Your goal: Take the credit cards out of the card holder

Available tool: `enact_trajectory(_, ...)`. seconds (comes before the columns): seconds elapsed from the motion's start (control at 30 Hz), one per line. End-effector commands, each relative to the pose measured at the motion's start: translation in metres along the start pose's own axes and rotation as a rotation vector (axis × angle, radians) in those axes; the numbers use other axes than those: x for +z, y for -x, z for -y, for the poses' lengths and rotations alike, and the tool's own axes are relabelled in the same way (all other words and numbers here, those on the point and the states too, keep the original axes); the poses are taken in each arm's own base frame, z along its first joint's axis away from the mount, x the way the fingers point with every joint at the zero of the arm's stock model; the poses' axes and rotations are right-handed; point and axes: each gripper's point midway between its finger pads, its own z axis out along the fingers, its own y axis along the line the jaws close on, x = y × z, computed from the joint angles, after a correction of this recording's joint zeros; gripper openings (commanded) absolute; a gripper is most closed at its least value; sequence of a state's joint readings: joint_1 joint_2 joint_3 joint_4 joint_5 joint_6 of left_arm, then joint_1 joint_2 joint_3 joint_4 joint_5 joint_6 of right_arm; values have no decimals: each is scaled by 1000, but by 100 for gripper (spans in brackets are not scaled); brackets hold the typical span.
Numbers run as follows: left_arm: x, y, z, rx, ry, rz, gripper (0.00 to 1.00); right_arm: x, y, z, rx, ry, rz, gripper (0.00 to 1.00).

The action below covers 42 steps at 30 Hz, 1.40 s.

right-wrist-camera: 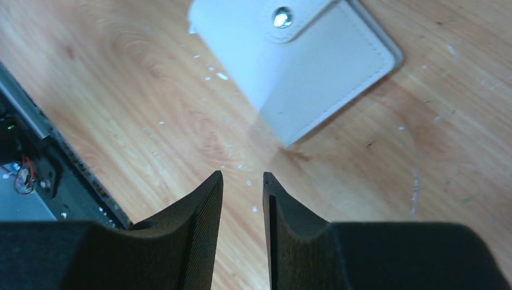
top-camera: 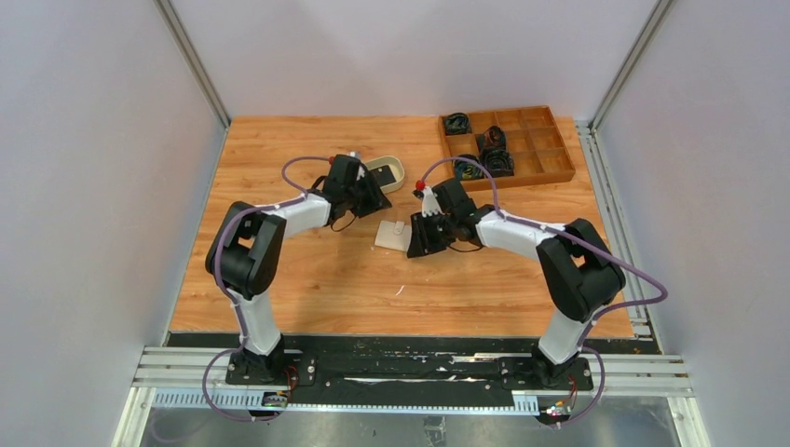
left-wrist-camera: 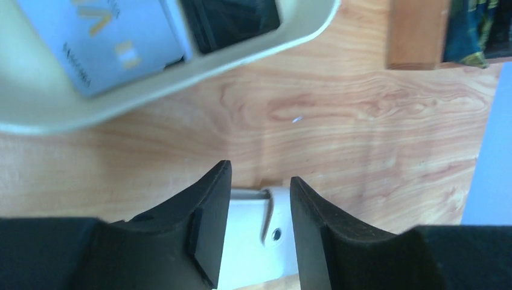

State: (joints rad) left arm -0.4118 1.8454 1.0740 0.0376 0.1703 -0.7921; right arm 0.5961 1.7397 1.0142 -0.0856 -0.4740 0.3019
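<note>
Plain pale walls on an aluminium frame box in an evenly lit, orange-brown wooden table.

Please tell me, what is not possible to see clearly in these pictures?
1. Inside of the card holder: right wrist view, the closed flap hides any cards.
2. Light card and black card in the tray: left wrist view, cut by the top edge, print blurred.
3. Dark items in the wooden box: top view, too small to name.
4. Left gripper and card holder: left wrist view, the fingers hide any contact.
</note>
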Motion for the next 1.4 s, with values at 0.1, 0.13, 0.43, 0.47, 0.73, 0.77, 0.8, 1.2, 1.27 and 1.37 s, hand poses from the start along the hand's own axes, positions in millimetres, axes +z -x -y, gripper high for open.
enact_trajectory(0.1, -36, 60, 26, 226, -154, 95, 71, -45, 22, -15, -110, -61, 61, 38)
enact_trajectory(0.13, -46, 60, 29, 280, -186, 86, 79, -52, 28, -14, -120, -68, 79, 39)
enact_trajectory(0.43, -130, 14, 88, 626, -592, -104, 98, -79, 49, 2, -112, -155, 165, 47)
enact_trajectory(0.47, -137, 8, 94, 653, -652, -130, 98, -79, 50, 4, -109, -162, 167, 47)
enact_trajectory(0.73, -210, -23, 125, 819, -958, -195, 100, -77, 60, 26, -54, -260, 184, 47)
enact_trajectory(0.77, -214, -20, 127, 822, -955, -181, 100, -76, 62, 28, -35, -272, 186, 47)
enact_trajectory(0.8, -214, -18, 127, 815, -933, -172, 100, -75, 65, 29, -24, -281, 188, 47)
enact_trajectory(1.2, -210, -12, 107, 780, -806, -152, 100, -52, 88, 26, 189, -434, 152, 46)
enact_trajectory(1.27, -204, -9, 100, 727, -763, -158, 98, -44, 86, 31, 211, -482, 123, 48)
enact_trajectory(1.37, -199, -8, 92, 724, -714, -156, 95, -33, 89, 31, 225, -526, 106, 53)
